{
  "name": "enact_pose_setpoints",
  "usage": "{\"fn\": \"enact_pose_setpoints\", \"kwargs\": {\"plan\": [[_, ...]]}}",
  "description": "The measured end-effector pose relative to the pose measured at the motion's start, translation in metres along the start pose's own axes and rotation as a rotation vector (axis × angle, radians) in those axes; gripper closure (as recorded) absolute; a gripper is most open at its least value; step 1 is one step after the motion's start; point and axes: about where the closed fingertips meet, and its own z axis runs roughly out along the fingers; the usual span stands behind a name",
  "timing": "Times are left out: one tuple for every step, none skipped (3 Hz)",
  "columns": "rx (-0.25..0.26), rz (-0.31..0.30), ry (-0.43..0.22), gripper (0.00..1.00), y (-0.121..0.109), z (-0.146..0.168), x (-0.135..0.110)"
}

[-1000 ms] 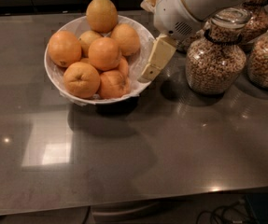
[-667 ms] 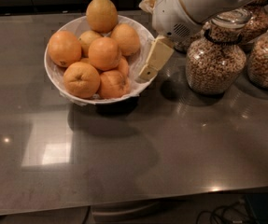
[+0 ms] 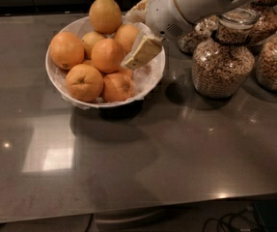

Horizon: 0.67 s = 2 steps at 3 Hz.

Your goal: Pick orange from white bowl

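Note:
The white bowl [image 3: 150,76] stands at the back left of the grey counter, piled with several oranges. The orange [image 3: 125,36], round and deep orange, lies at the right back of the pile. A larger yellowish one [image 3: 105,14] sits on top, and one with a dark stem dimple [image 3: 83,82] is at the front. My gripper [image 3: 139,30] reaches in over the bowl's right rim and is open. Its near finger [image 3: 142,52] slants down just right of the orange, and the far fingertip [image 3: 138,6] shows behind it. The orange lies between them, not held.
Glass jars of nuts or grains stand to the right: one [image 3: 222,62] close to the bowl, others [image 3: 275,62] behind and beside it. The white arm [image 3: 200,1] crosses above them. The counter's front edge runs along the bottom.
My gripper has moved left from beside the bowl's right rim to over the right side of the pile. The oranges have not moved.

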Motion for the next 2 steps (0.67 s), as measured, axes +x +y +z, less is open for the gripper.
{"fn": "enact_pose_setpoints", "kwargs": {"plan": [[0.003, -0.002, -0.021, 0.31, -0.006, 0.009, -0.004], [-0.011, 0.001, -0.033, 0.31, -0.008, 0.020, -0.004]]}}
